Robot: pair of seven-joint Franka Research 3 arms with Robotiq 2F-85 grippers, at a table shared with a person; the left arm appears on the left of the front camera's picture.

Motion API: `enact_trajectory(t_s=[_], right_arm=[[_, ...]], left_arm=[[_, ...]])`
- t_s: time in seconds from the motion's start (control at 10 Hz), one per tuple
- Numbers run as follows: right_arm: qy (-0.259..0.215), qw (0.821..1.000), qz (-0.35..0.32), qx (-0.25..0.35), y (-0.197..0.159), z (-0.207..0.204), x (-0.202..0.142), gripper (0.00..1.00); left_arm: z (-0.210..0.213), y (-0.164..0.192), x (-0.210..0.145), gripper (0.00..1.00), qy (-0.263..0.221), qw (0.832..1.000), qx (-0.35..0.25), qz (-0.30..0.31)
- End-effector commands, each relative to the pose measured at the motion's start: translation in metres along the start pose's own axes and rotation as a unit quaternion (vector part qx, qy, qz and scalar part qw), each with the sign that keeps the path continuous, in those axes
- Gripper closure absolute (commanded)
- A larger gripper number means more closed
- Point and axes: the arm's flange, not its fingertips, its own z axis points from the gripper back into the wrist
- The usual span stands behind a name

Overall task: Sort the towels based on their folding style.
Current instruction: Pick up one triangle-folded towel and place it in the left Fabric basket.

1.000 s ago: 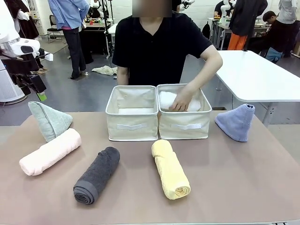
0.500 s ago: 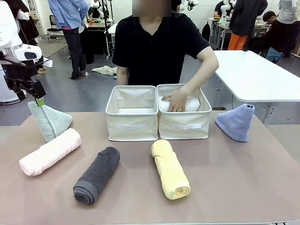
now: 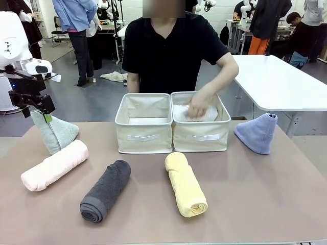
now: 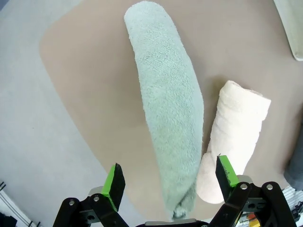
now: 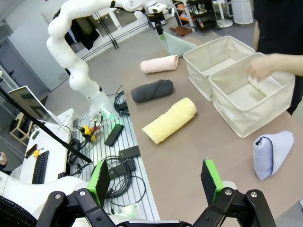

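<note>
Mint-green cone towel [image 3: 56, 133] upright at frame's middle left, just beside pink roll [image 3: 54, 165]. Left gripper [image 4: 170, 174] open, jaws straddling its ridge, seemingly lining up a pinch. Right gripper [image 5: 156, 179] open, empty, parked at bottom edge.

Front view across table [image 3: 255, 194] toward person [image 3: 173, 56]; left wrist close over mint towel [image 4: 170, 118]; right wrist high, whole table.

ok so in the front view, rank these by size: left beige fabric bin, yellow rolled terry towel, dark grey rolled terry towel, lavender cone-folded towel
1. left beige fabric bin
2. yellow rolled terry towel and dark grey rolled terry towel: look alike, tied
3. lavender cone-folded towel, smallest, though farther from the camera
</note>
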Motion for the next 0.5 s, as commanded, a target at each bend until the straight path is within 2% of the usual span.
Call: enact_trajectory(t_s=[0.0,0.1,0.2,0.3,0.4], right_arm=[[-0.006,1.0,0.001,0.003,-0.0004,0.0007,0.0001,0.0],[-0.006,1.0,0.001,0.003,-0.0004,0.0007,0.0001,0.0],[-0.006,1.0,0.001,0.003,-0.0004,0.0007,0.0001,0.0],[-0.006,1.0,0.001,0.003,-0.0004,0.0007,0.0001,0.0],[-0.006,1.0,0.001,0.003,-0.0004,0.0007,0.0001,0.0]], left_arm=[[0.0022,0.0023,0.0095,0.0,0.012,1.0,0.012,0.012],[0.0034,0.0021,0.0087,0.03,0.009,1.0,0.008,0.01],[0.006,0.0034,0.0072,0.19,0.008,1.0,0.006,0.011],[0.0077,0.0047,0.0054,0.6,0.014,1.0,-0.001,0.008],[0.0082,0.0047,0.0051,0.77,0.017,1.0,-0.003,0.007]])
